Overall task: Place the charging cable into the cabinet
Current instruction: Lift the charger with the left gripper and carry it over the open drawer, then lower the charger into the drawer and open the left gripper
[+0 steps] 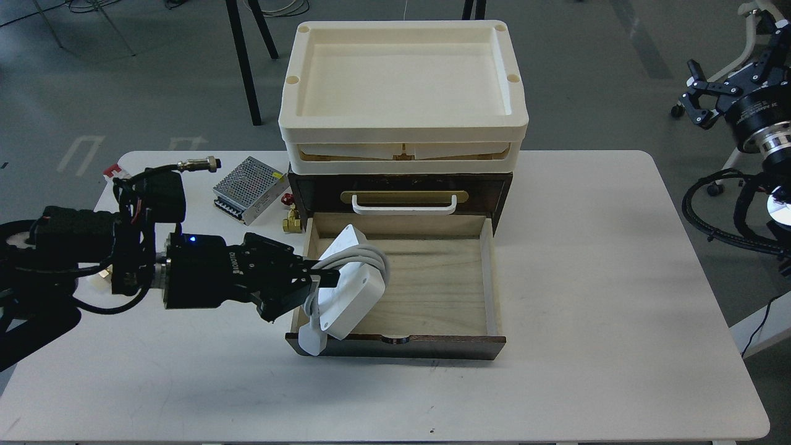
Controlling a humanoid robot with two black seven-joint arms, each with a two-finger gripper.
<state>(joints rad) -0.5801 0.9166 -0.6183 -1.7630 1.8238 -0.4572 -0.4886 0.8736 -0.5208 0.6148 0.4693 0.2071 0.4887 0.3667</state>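
Currently my left gripper (pixel 318 278) clamps the charging cable (pixel 347 285) above the open drawer (pixel 432 290) at the cabinet's (pixel 500 191) 6 o'clock; release remains, my right gripper (pixel 695 102) spread and idle.

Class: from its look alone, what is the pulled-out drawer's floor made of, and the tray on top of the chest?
Drawer floor: apparently pale unfinished wood, with visible grain lines. Tray: probably moulded plastic, cream, matte, with rounded corners and a uniform surface.

Left arm (pixel 93 259): matte black, boxy links, looped black cables, blue LED behind the black two-finger claw (pixel 321 278), white lettering on its body. Right arm (pixel 763 130): black with silver wrist ring, corrugated black cable, black claw (pixel 695 93).
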